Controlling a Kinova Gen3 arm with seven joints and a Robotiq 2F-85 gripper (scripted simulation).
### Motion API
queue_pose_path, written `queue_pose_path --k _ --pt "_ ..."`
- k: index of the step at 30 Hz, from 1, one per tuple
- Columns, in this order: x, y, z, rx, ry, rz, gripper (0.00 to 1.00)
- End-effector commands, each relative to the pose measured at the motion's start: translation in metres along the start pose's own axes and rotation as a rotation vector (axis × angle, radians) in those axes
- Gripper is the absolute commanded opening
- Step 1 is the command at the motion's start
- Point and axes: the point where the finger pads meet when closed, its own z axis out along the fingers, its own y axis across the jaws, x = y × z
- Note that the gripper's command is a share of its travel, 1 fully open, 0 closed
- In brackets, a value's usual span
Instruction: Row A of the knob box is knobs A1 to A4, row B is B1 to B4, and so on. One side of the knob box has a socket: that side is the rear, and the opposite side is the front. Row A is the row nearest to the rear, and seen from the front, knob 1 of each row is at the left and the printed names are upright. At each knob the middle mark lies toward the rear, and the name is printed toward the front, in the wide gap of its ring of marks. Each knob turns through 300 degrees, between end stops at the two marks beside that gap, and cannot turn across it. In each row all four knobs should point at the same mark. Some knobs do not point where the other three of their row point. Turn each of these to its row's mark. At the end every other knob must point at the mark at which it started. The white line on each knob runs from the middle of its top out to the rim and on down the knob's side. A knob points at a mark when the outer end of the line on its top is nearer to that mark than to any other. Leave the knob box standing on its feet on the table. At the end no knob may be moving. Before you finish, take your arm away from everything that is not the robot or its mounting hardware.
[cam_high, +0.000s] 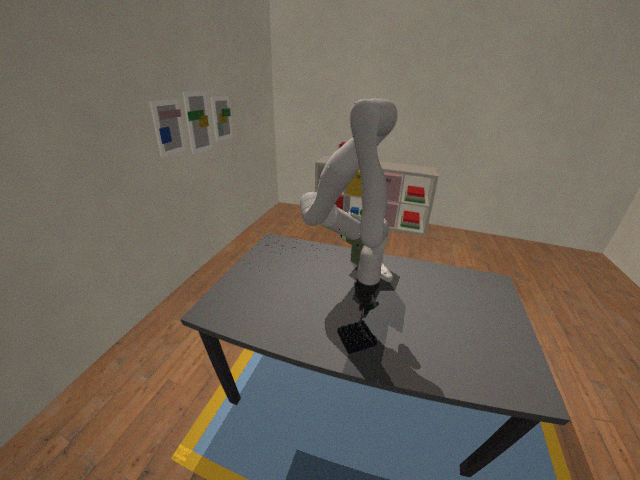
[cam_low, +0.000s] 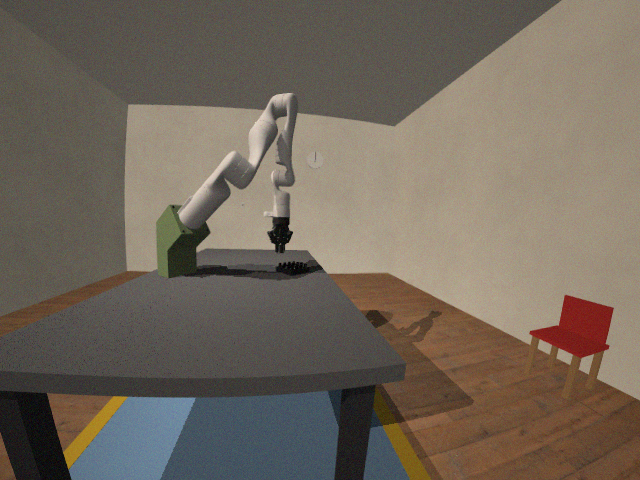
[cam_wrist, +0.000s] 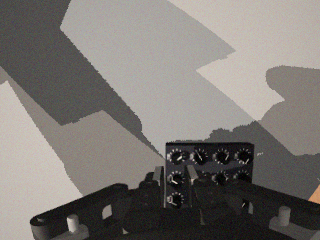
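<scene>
And here we are, the white arm (cam_high: 372, 201) (cam_low: 262, 135) arching high above the gray surface (cam_high: 454, 320) (cam_low: 206, 320), its jaws pointing down over the knob box (cam_high: 352, 348) (cam_low: 292, 271) (cam_wrist: 210, 145)! The jaws are slightly open, a narrow gap between the fingers (cam_high: 363, 311) (cam_low: 277, 248), with nothing in their grip; the exterior view has them above the black knobs, apart from them. The box sits low on the surface, toward the near edge in the top view, and over by the right edge in the exterior view, to the right of the green base (cam_low: 176, 253). Up close from the wrist, what a lineup: four knobs across the far row, white lines showing, and the second from left (cam_wrist: 200, 156) tilts its line up and left while the leftmost (cam_wrist: 177, 157) slants up and right! The fingers and jaws cover part of the nearer rows, and the printed names are too small to read, so which row is which I cannot tell. Off to the right of the exterior view, a red chair (cam_low: 586, 317); at the far side of the top view, a shelf unit (cam_high: 410, 167).
</scene>
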Motion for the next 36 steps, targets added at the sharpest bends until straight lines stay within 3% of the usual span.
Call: queue_pose_path --k 1,10,36 --pt "0.0012 0.0014 -0.0016 -0.007 0.000 0.015 0.19" --pt "0.0021 0.0029 -0.0029 -0.012 0.004 0.085 0.19" --pt "0.0022 0.0030 -0.0030 -0.012 0.004 0.088 0.19"
